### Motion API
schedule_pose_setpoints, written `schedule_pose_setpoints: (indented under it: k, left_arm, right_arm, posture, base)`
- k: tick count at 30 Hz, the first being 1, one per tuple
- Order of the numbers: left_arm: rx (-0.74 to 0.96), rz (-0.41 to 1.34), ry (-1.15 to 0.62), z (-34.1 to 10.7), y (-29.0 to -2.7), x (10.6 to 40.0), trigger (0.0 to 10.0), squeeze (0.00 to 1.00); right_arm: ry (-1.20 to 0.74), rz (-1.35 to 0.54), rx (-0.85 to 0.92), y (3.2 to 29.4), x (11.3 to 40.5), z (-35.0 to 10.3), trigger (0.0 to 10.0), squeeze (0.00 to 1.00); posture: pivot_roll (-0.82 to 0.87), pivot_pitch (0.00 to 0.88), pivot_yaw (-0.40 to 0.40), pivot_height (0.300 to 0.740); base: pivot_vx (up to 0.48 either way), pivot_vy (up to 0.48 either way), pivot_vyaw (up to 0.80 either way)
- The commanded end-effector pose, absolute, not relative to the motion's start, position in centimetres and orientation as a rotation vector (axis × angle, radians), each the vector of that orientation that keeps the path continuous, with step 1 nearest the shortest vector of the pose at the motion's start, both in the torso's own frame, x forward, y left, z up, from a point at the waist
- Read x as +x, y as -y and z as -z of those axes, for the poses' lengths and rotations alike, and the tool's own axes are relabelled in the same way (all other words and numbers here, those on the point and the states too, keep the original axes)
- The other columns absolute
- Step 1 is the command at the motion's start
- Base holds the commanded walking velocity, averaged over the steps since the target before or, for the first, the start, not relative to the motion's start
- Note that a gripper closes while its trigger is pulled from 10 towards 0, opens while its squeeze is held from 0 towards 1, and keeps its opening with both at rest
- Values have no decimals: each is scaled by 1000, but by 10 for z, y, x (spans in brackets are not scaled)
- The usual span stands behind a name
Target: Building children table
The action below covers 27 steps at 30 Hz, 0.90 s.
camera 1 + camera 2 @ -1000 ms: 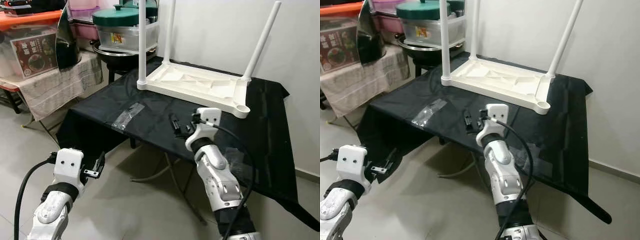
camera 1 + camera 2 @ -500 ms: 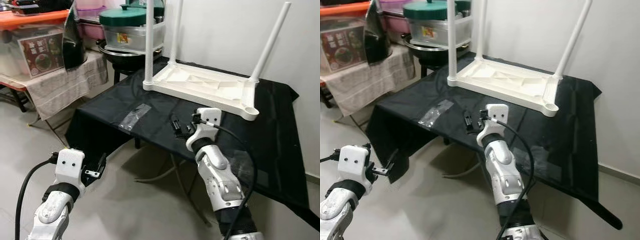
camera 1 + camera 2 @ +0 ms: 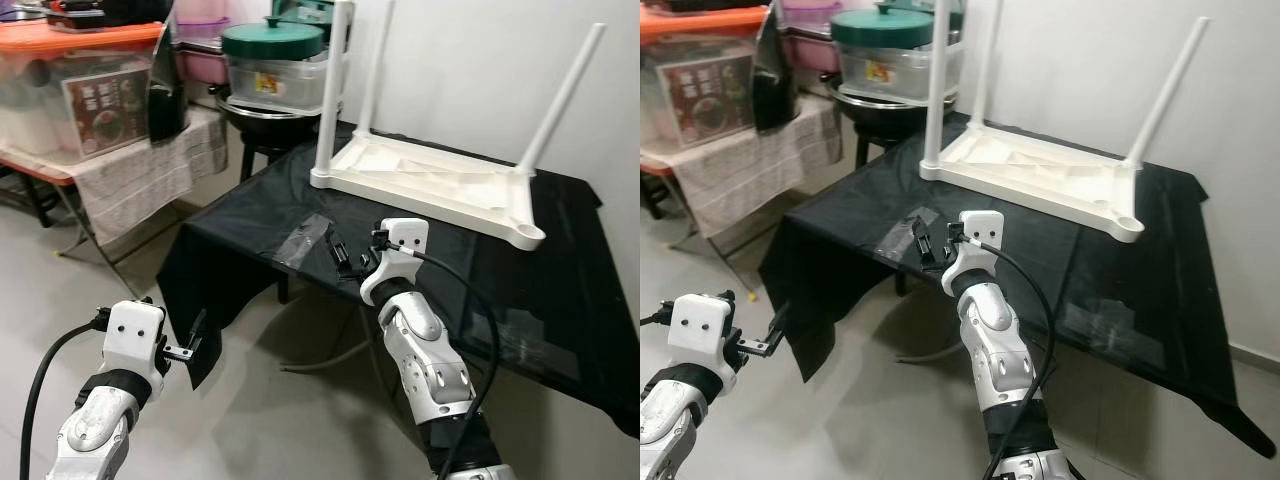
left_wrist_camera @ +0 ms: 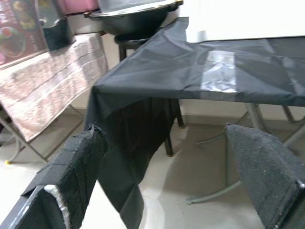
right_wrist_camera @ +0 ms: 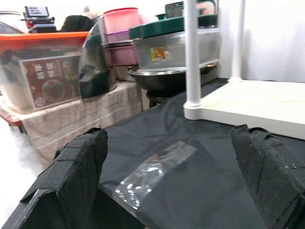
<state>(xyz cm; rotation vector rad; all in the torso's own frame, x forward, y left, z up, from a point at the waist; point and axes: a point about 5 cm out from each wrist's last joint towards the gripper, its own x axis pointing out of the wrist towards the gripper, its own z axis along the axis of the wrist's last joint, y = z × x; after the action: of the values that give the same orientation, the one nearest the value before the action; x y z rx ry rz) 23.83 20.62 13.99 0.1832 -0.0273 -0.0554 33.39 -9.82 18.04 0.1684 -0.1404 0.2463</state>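
A white children's table (image 3: 430, 185) lies upside down on a table under a black cloth (image 3: 260, 215). Three white legs (image 3: 328, 95) stand up from it, and its near right corner shows an open round socket (image 3: 527, 237). A strip of clear tape is stuck on the cloth near the front edge. My right gripper (image 3: 345, 258) hovers open just right of that tape, above the cloth; the right wrist view looks past its fingers (image 5: 66, 176) at the tape (image 5: 152, 171) and a leg (image 5: 192, 52). Low before the table, over the floor, my left gripper (image 3: 190, 345) is open and holds nothing.
To the left, a side table with a patterned cloth (image 3: 130, 175) carries plastic storage boxes (image 3: 70, 85). A green-lidded container (image 3: 272, 60) sits on a stool behind it. A white wall (image 3: 480, 60) backs the black table. Metal folding legs (image 4: 248, 119) stand under it, on a tiled floor (image 3: 270, 420).
The whole picture has shifted to the right, so the camera moved. My right gripper now sits closer to the clear tape. Both grippers stay open.
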Motion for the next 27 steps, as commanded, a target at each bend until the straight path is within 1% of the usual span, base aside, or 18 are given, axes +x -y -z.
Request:
schedule_pose_setpoints:
  k: [1, 10, 15, 21, 24, 27]
  left_arm:
    - [195, 76, 17, -138, -204, 238, 10000, 0]
    - [216, 83, 7, -136, -204, 236, 10000, 0]
    - [242, 81, -26, -131, -209, 233, 10000, 0]
    - [323, 40, -109, -121, -231, 229, 10000, 0]
    - [335, 18, -126, -119, -236, 229, 10000, 0]
    - [382, -29, -242, -102, -253, 224, 10000, 0]
  right_arm:
    - [123, -233, 164, 102, 334, -178, 10000, 0]
    - [106, -217, 150, 106, 334, -176, 10000, 0]
    - [30, -175, 65, 115, 334, -166, 10000, 0]
    - [13, -192, 48, 116, 331, -164, 10000, 0]
    - [11, -199, 48, 115, 331, -164, 10000, 0]
    - [-6, -238, 42, 109, 329, -162, 10000, 0]
  posture:
    - [62, 0, -86, 740]
    - [60, 0, -86, 740]
    - [55, 0, -86, 730]
    - [56, 0, -87, 705]
    - [57, 0, -88, 700]
    - [55, 0, -87, 685]
  base:
    - [0, 0, 0]
    - [0, 0, 0]
    - [0, 0, 0]
    - [0, 0, 0]
    - [0, 0, 0]
    - [0, 0, 0]
